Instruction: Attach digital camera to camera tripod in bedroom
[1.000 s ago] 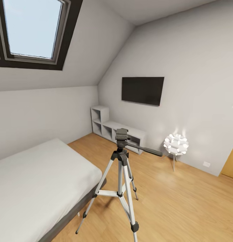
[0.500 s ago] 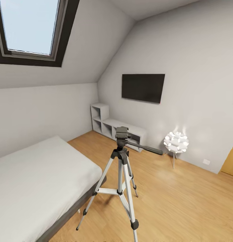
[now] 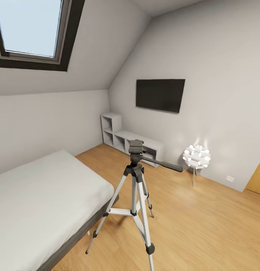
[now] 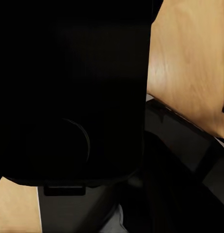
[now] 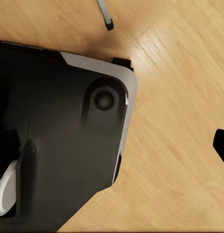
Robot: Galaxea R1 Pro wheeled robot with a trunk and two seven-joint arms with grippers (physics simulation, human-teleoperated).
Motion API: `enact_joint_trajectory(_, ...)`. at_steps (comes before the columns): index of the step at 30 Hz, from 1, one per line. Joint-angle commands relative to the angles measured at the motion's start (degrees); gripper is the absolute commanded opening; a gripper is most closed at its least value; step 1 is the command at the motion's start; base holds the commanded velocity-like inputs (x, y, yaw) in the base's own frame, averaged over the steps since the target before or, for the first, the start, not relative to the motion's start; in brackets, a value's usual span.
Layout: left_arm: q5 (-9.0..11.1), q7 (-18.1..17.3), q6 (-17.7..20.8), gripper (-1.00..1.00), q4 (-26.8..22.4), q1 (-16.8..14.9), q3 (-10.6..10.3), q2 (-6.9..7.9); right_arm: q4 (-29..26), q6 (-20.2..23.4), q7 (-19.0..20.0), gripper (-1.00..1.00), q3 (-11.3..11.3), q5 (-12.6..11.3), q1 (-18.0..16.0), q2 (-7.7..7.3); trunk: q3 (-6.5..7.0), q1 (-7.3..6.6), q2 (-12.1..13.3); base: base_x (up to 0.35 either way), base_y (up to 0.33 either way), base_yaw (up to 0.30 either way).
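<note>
— Standing where, the camera tripod (image 3: 136, 195)?
— Head view: upright on the wood floor (image 3: 205, 226), just beside the bed (image 3: 43, 203), pan handle (image 3: 162, 164) aimed at the white lamp (image 3: 197, 158); TV (image 3: 160, 95) on the wall.
— Left wrist view?
— A dark mass (image 4: 68, 92) blocks it; gripper state cannot be told.
— Right wrist view?
— Robot's black base (image 5: 63, 145), one tripod foot (image 5: 106, 14); grip likewise undetermined.

The whole head view has been shifted by camera motion: the skylight (image 3: 30, 28) is cropped further at the upper left, the TV (image 3: 160, 95) sits higher, and the red-marked sign at the right edge is gone.
</note>
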Motion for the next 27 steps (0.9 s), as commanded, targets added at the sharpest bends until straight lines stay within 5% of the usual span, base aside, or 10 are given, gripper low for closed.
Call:
enact_joint_trajectory(1,0.3,0.0,0.2,-1.0,0.0,0.0,-0.5,-0.02,0.2,-0.2,0.1,1.0,-0.5,0.5,0.0,-0.03,-0.21,0.03,-0.1,0.0,0.0,0.0)
enact_joint_trajectory(27,0.4,0.1,-0.2,-1.0,0.0,0.1,-0.5,-0.13,0.1,-0.4,0.1,1.0,-0.5,0.4,0.3,0.08,-2.63,0.03,-0.1,0.0,0.0,0.0)
